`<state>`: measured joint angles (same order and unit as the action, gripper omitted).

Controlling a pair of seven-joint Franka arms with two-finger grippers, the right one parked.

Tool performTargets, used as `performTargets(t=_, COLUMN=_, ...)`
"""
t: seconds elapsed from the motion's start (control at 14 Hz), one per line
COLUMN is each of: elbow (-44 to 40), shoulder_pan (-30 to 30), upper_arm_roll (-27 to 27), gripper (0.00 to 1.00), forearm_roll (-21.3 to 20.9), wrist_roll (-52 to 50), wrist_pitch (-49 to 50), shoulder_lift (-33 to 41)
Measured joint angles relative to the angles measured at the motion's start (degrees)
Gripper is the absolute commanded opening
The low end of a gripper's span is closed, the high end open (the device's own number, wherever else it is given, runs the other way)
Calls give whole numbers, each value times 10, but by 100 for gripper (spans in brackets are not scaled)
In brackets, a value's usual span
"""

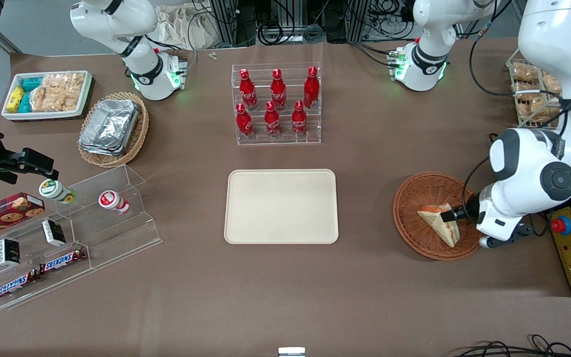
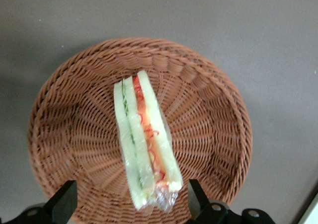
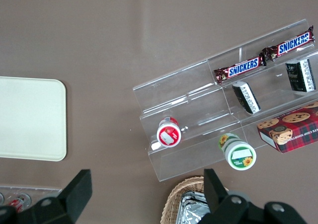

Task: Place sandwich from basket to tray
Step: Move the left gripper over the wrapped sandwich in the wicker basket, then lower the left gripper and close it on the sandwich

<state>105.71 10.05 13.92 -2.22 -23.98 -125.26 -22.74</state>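
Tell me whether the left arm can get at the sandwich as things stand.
Probably yes: the gripper hangs open right over the sandwich in the basket, jaws on either side of it, nothing covering it.

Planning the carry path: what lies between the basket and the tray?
Bare brown tablecloth only, in the front view, between basket and tray. The gripper hangs open over the sandwich.
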Motion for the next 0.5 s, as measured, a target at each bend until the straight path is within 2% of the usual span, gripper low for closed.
performTargets(t=0.5, elbow=0, shoulder_pan=-4, upper_arm_roll=2, gripper=100, forearm_roll=0, wrist_roll=-24, wrist_pitch=-29, shoulder_lift=-29)
